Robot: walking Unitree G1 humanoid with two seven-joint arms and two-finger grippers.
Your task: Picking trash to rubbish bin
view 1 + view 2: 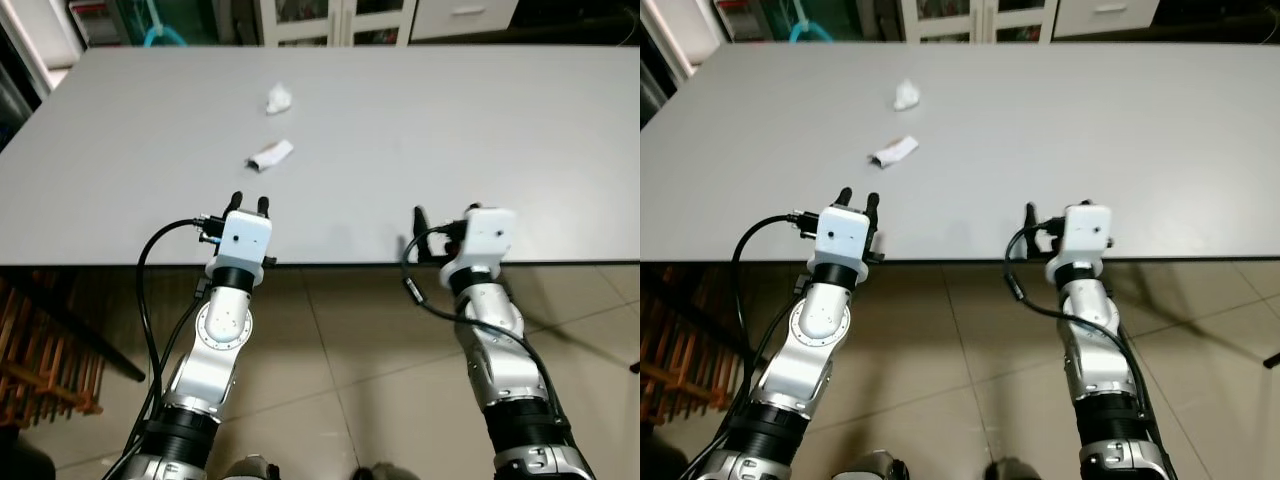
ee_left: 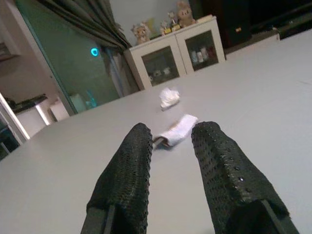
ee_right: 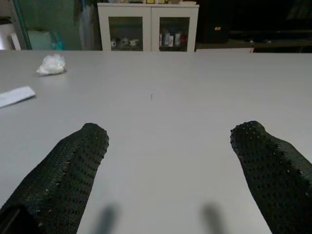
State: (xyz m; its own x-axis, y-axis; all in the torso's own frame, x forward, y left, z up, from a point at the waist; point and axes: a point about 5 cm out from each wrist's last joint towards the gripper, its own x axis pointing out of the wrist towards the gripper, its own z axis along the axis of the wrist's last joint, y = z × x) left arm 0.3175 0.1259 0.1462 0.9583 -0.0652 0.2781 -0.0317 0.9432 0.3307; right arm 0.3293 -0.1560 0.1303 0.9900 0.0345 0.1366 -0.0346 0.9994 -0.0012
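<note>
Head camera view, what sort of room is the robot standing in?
Probably a home dining or living room: a large grey table on a tiled floor, and a white glass-door cabinet holding small items. Two bits of white trash lie on the table.

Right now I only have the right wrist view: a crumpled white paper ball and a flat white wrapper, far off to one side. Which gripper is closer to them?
Observer: The left gripper. It sits at the near edge of the grey table, with the flat white wrapper just ahead.
Operator: Is it open?
Observer: Yes. The left wrist view shows its fingers apart, framing the wrapper.
Operator: Is the ball in line too?
Observer: Roughly. The crumpled white paper ball lies beyond the wrapper from that gripper.
</note>
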